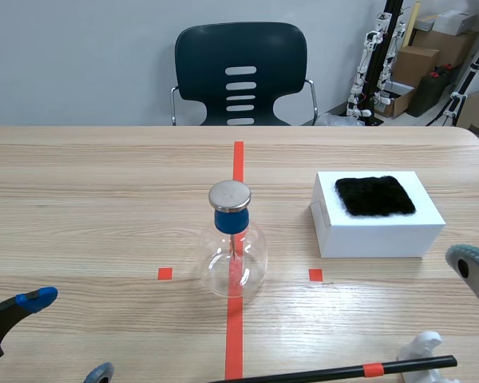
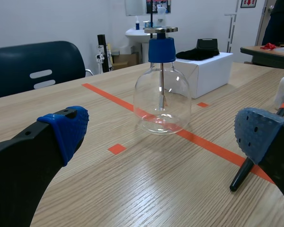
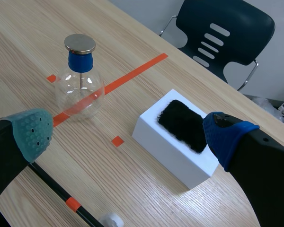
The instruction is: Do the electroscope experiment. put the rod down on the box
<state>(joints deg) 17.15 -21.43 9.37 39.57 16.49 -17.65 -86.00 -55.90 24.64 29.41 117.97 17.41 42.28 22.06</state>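
The rod (image 3: 57, 189) lies partly hidden beneath the right claw (image 3: 128, 135).

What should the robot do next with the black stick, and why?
Probably lower the right gripper onto the black rod and close. It is open, holding nothing, and the rod rests on the table, not on the white box.

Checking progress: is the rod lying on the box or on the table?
On the table. The rod lies flat near the robot's side; the box holds only a black cloth.
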